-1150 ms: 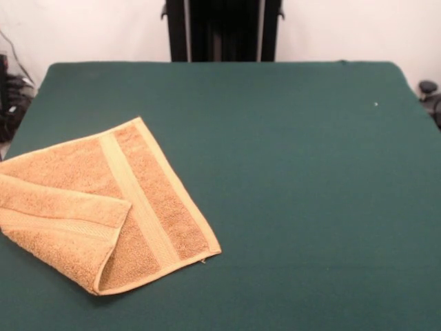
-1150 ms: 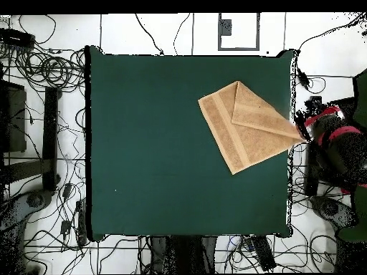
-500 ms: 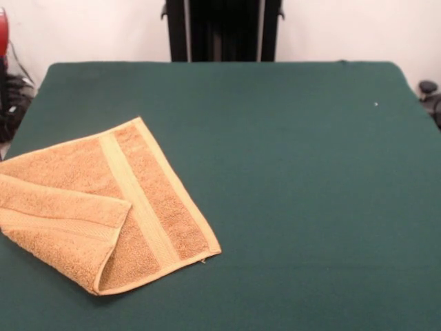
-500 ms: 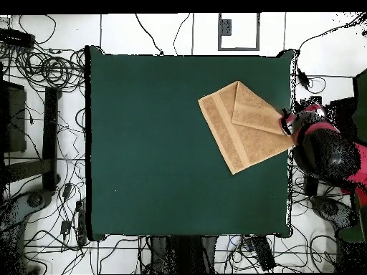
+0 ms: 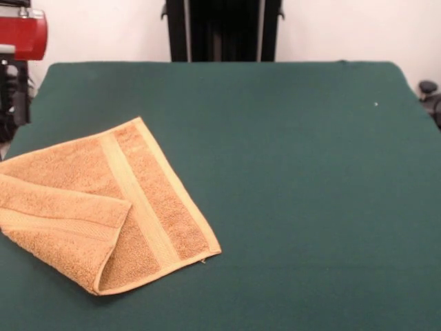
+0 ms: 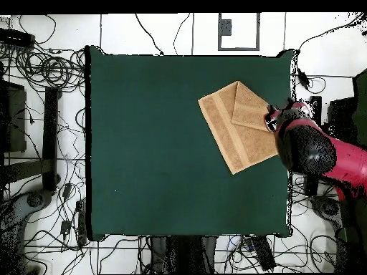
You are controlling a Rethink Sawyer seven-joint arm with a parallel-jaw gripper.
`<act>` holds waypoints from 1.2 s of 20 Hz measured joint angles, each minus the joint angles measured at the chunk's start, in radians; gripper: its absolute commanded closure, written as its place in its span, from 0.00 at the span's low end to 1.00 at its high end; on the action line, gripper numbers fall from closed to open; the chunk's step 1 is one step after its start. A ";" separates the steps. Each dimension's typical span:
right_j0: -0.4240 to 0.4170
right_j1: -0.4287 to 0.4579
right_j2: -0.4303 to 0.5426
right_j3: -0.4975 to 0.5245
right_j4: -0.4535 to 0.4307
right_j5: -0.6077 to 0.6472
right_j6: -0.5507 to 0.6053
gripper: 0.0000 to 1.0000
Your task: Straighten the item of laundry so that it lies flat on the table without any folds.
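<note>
Green cloth covers the big bench (image 5: 296, 207). Near its front left corner lies the tan towel (image 5: 103, 200), one corner folded back over itself. Farther off, the red arm (image 6: 315, 154) hangs over the towel's edge. Its gripper is not clearly in view, so I cannot tell its state.

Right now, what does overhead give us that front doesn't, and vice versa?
Overhead only: the red and black arm reaching in over the hand towel's table-edge corner, all four table edges, floor cables. Front only: a small loose thread at the towel's near corner. Both: golden-tan towel with one corner folded over itself, not yet flat, on green felt.
</note>
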 measured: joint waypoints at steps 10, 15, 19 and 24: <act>0.084 -0.016 -0.080 0.015 0.040 -0.044 0.031 0.00; 0.096 -0.015 -0.093 0.033 0.054 -0.064 0.041 0.00; 0.074 -0.012 -0.086 0.063 0.062 -0.067 0.041 0.00; 0.017 0.002 -0.043 0.109 0.063 -0.075 0.041 0.00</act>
